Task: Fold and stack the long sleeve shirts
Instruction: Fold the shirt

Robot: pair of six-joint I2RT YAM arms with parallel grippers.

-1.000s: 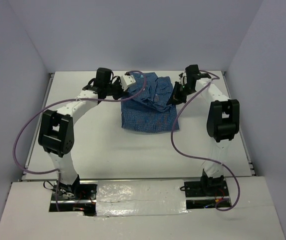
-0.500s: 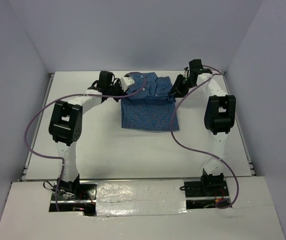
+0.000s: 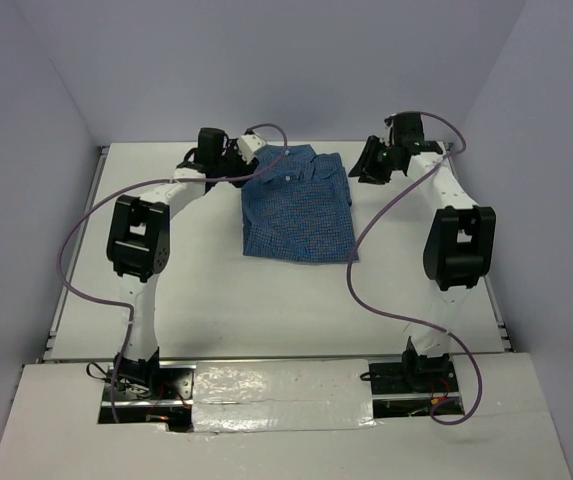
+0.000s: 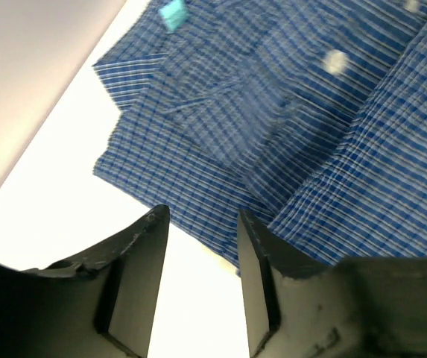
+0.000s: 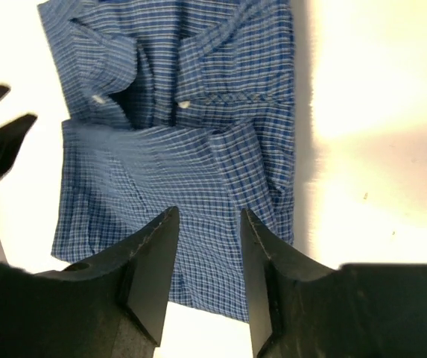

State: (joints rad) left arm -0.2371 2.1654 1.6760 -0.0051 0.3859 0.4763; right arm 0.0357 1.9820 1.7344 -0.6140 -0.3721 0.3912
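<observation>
The long sleeve shirt (image 3: 299, 205) lies flat at the far middle of the table (image 3: 196, 290), folded into a compact rectangle with the collar toward the back wall (image 3: 266, 60).

The left gripper (image 3: 246, 158) hangs just beside the collar end's left corner. The right gripper (image 3: 371, 165) hangs off its right corner. Both claws stand parted and hold nothing.

The fold appears complete. No second shirt or stack is visible. The next move likely calls for grasping the shirt again.

The table is white and rimmed. Pale walls enclose three sides.
</observation>
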